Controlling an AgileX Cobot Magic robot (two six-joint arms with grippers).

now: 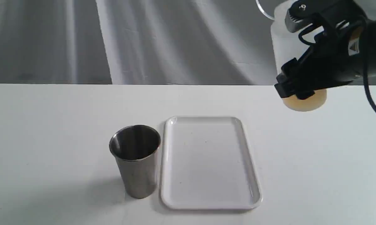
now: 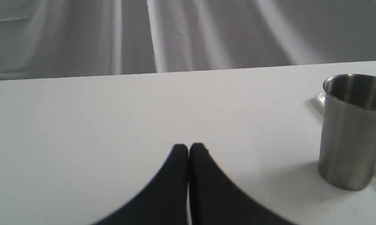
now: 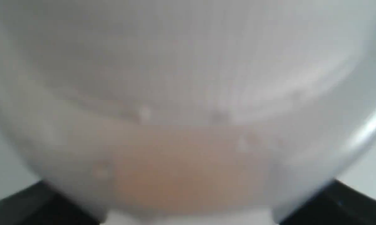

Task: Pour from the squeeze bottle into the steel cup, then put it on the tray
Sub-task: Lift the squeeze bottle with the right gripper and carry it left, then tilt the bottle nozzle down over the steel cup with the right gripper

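Note:
The squeeze bottle (image 1: 285, 43) is held upright above the table at the far right of the exterior view, with amber liquid pooled in its base. My right gripper (image 1: 296, 82) is shut on its lower body. The right wrist view is filled by the blurred bottle (image 3: 188, 93), with the dark fingers (image 3: 34, 206) at either side of it. The steel cup (image 1: 135, 161) stands upright on the table, just left of the white tray (image 1: 206, 162), which holds nothing. My left gripper (image 2: 188, 147) is shut and hovers low over the table, with the cup (image 2: 352, 131) off to one side of it.
A grey-white cloth backdrop (image 1: 175, 40) hangs behind the white table (image 1: 50, 125). A black cable (image 1: 374, 106) trails from the right arm. The left arm does not appear in the exterior view.

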